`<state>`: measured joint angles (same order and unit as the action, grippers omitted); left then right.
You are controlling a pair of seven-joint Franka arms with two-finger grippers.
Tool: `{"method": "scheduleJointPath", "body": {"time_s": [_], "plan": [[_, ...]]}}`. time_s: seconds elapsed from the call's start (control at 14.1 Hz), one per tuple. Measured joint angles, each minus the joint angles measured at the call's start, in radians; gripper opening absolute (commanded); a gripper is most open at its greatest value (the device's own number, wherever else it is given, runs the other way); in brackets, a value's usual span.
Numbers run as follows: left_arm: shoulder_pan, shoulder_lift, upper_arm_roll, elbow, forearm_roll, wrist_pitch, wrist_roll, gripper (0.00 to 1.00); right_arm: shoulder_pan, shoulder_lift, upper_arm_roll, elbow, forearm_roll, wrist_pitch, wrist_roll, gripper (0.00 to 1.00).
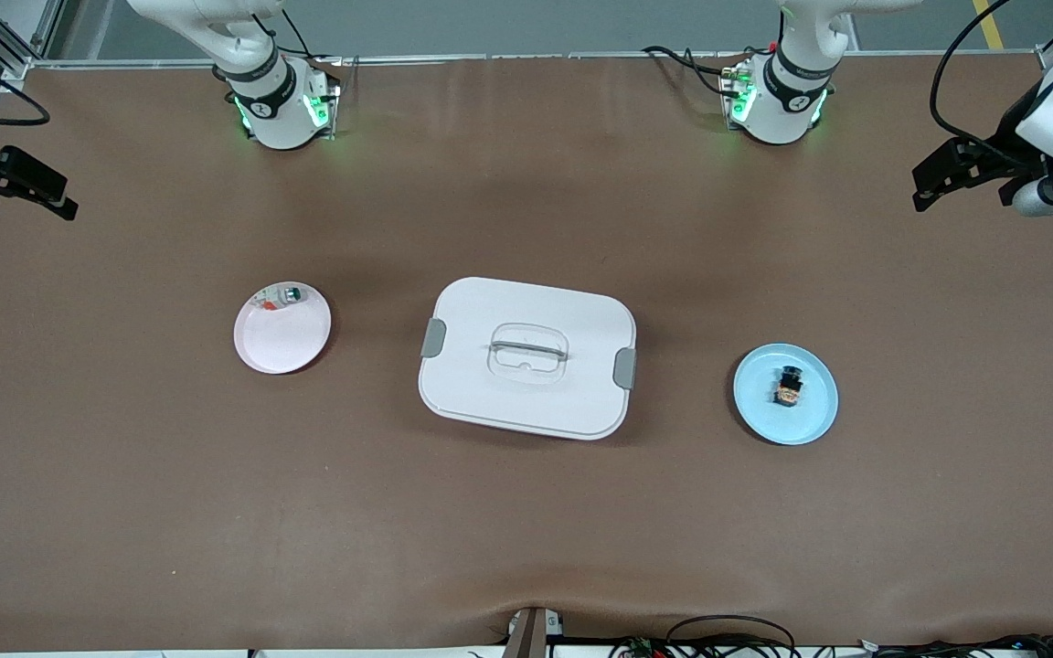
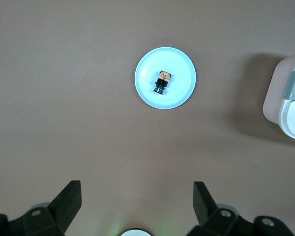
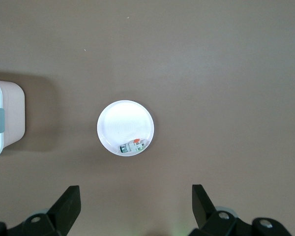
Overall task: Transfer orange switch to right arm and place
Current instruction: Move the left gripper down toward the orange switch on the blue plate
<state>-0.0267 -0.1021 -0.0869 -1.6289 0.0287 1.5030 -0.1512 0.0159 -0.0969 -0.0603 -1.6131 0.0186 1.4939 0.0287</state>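
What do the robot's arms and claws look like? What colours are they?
Both arms are white and rounded, with black bands and green lights glowing at their bases. Black cables run to the bases and loop along the left arm. The left gripper and right gripper are black, each with two chunky, angular fingers shaped like wedges. The mounts carrying the fingers have small round holes.

White arms (image 1: 261, 87) with black joint bands and green base lights — black grippers (image 1: 965, 174), black cables trailing.
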Motion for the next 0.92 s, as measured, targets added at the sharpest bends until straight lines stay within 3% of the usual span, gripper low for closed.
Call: {"method": "scheduleJointPath", "body": {"time_s": [0.43, 0.92], "plan": [[0.000, 0.008, 0.000, 0.015, 0.000, -0.001, 0.000, 1.00, 0.000, 0.000, 0.000, 0.000, 0.000, 0.000, 0.000, 1.00], [0.001, 0.109, 0.000, 0.040, 0.000, 0.014, -0.086, 1.00, -0.001, 0.008, -0.005, 0.000, -0.001, 0.001, 0.000, 1.00]]}}
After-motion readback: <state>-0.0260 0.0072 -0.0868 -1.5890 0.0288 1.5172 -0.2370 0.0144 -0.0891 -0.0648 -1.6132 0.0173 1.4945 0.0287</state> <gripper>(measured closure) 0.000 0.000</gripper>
